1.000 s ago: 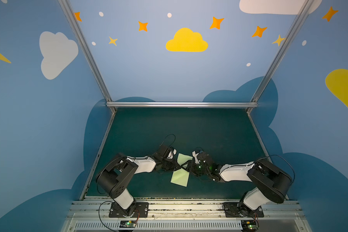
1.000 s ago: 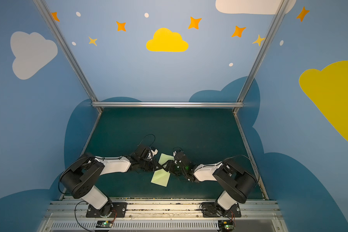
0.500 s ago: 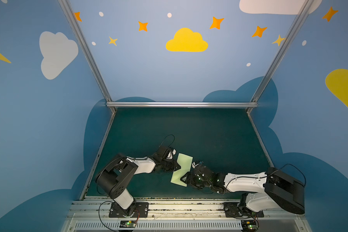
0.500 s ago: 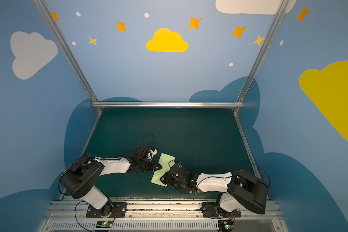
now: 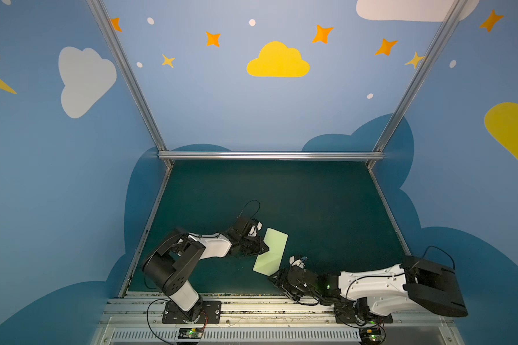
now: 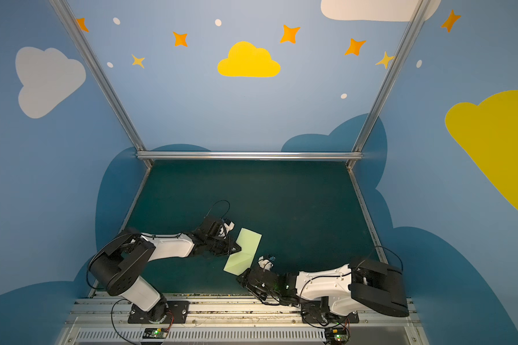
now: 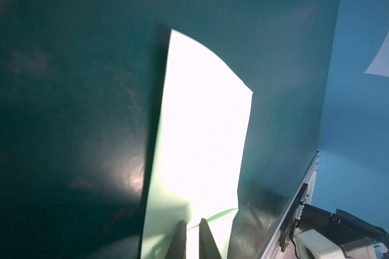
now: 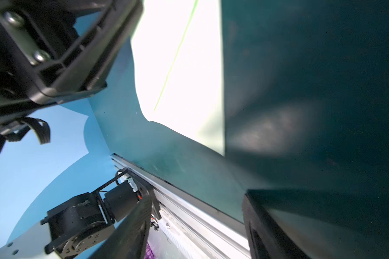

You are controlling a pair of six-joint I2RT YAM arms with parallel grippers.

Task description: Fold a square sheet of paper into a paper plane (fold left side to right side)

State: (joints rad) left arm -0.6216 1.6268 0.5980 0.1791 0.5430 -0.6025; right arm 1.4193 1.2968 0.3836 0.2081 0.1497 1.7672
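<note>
Nearest the silver front rail (image 5: 251, 310): your right gripper (image 5: 277, 282), just drawn back off the sheet, jaws wide, empty. Beyond its tips: pale green, half-folded paper plane (image 5: 271, 251) on the mat. Beyond that: left gripper (image 7: 191, 224), jaws still narrow, tips on its edge. Crease likely set; next fold pending.

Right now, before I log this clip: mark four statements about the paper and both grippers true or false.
1. The paper is already a slim pointed dart. False: it is a folded oblong with one slanted crease.
2. The left gripper is shut on the paper's left edge. True.
3. The right gripper pinches the paper. False: it is open beside the near corner.
4. The paper lies on the table's near half, away from the back rail. True.
</note>
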